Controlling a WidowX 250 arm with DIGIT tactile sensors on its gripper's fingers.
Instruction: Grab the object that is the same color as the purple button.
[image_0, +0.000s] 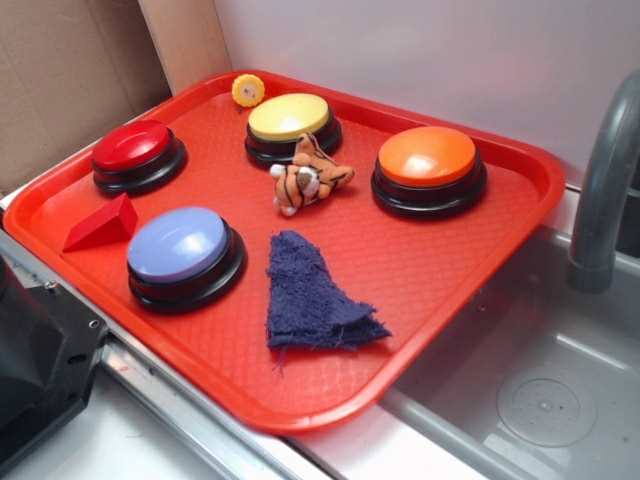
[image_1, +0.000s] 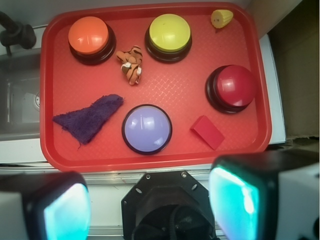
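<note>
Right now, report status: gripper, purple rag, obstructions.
Gripper open, empty, back off the tray's near edge. Purple rag flat on tray, beside purple button, untouched. Nothing on top of it.

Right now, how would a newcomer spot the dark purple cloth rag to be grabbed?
Start at the red plastic tray. Find the pale lavender round push button near its front edge. Beside it lies the dark purple terry cloth rag: the tray's only flat, fuzzy, frayed piece.

rag (image_0: 315, 295) open from above, purple button (image_0: 183, 250) beside it, tiger plush (image_0: 306, 180) behind
</note>
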